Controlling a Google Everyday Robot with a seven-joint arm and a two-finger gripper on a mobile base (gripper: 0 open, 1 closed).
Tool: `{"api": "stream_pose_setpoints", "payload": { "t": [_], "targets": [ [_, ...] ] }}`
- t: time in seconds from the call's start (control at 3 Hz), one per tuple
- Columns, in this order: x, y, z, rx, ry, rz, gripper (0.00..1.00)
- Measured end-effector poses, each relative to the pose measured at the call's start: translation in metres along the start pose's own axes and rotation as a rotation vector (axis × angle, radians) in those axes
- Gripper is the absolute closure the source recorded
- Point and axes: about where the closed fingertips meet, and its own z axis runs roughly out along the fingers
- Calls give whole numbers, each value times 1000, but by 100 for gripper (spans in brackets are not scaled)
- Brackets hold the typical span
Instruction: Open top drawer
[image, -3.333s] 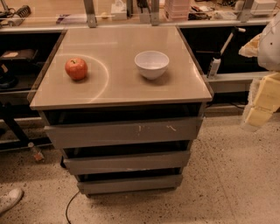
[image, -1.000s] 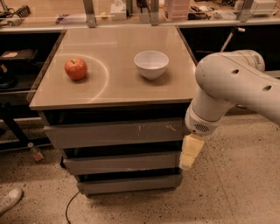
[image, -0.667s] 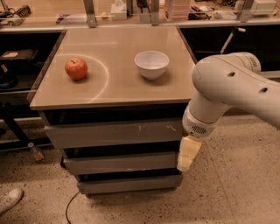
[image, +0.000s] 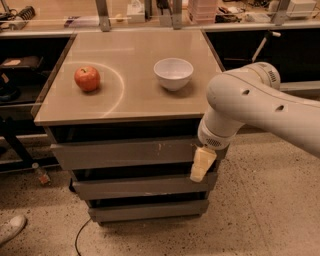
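1. Since the frame a moment before, the arm (image: 250, 102) has shifted a little to the left, so the gripper (image: 199, 172) now hangs closer to the cabinet front.
2. The gripper is a pale yellow piece that points downward. It is in front of the right end of the top drawer (image: 125, 152), and its tip reaches down over the upper edge of the second drawer (image: 140, 186).
3. Whether the gripper is spread or pressed together, I cannot tell; it shows as one pale block. Whether it touches the drawer front I also cannot tell.
4. The top drawer is directly under the desk (image: 130, 102), the highest of three grey fronts and the widest one. Its front has small pale scratches (image: 160, 146) right of centre, just to the left of the gripper. It looks closed, with a dark gap above and below it.
5. The third drawer (image: 147, 210) is the lowest and narrowest, near the floor.
6. On the desk a red apple (image: 87, 78) lies at the left, and a white bowl (image: 173, 73) stands upright at the right. They are well apart from each other.
7. The thick white arm comes in from the right edge and bends down beside the right front corner of the desk.
8. On the speckled floor at the lower left there is a white shoe (image: 10, 227), and a dark cable (image: 80, 237) runs out from under the cabinet.
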Motion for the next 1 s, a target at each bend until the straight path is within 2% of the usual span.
{"api": "stream_pose_setpoints", "payload": {
  "t": [0.33, 0.67, 1.0],
  "targets": [
    [-8, -12, 13, 26, -20, 17, 0],
    [-9, -11, 30, -16, -43, 37, 0],
    [-9, -10, 31, -19, -44, 38, 0]
  ]
}}
